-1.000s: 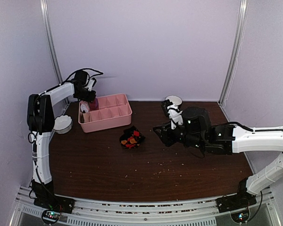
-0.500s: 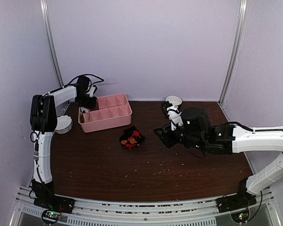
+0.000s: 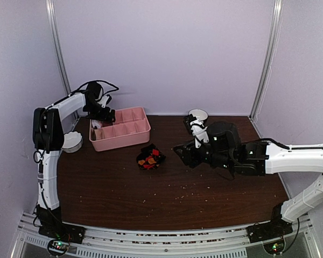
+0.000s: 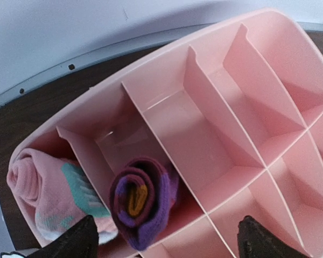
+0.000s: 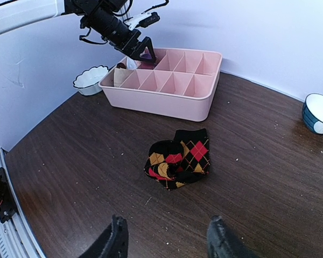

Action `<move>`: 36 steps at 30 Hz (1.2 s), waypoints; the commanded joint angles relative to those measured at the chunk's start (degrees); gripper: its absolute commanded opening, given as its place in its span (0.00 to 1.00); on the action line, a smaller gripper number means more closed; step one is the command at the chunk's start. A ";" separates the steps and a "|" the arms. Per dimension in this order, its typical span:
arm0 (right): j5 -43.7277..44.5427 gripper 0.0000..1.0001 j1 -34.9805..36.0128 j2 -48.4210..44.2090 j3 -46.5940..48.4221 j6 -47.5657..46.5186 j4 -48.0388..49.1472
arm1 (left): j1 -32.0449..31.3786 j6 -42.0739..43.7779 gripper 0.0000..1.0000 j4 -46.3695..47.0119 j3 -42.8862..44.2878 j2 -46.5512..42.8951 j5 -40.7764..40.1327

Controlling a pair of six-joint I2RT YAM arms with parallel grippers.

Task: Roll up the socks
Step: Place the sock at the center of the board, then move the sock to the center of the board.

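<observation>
A rolled magenta and purple sock (image 4: pixel 142 201) stands on end in a compartment at the left end of the pink tray (image 4: pixel 242 177), free of any finger. My left gripper (image 4: pixel 169 236) hovers right above it, open, its black fingertips (image 4: pixel 81 239) wide to either side; from above the left gripper (image 3: pixel 105 114) sits over the tray's back left corner. The black argyle socks (image 3: pixel 149 157) lie loosely bunched on the table in front of the tray, also plain in the right wrist view as the argyle socks (image 5: pixel 178 158). My right gripper (image 5: pixel 167 236) is open and empty, a short way right of them.
A rolled pale pink and teal sock (image 4: pixel 43 193) fills the tray's end compartment. A white bowl (image 3: pixel 71 141) sits left of the pink tray (image 3: pixel 134 135). A blue and white bowl (image 3: pixel 198 114) stands at the back behind my right arm. Crumbs dot the dark wood table.
My left gripper lowered the purple roll into the tray, opened and let it go. My right gripper opened wider.
</observation>
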 commanded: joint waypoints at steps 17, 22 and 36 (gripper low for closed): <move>-12.29 0.56 -7.42 31.68 26.79 4.76 -14.00 | 1.39 21.51 0.98 1.37 -36.24 -42.06 4.45; -22.74 0.53 -9.92 40.60 33.15 4.95 -13.48 | 1.33 28.04 0.98 -9.62 -38.31 -41.32 19.30; -27.50 0.00 -12.13 42.57 26.02 19.27 -3.20 | -4.63 28.21 0.98 -13.56 -38.48 -38.07 26.97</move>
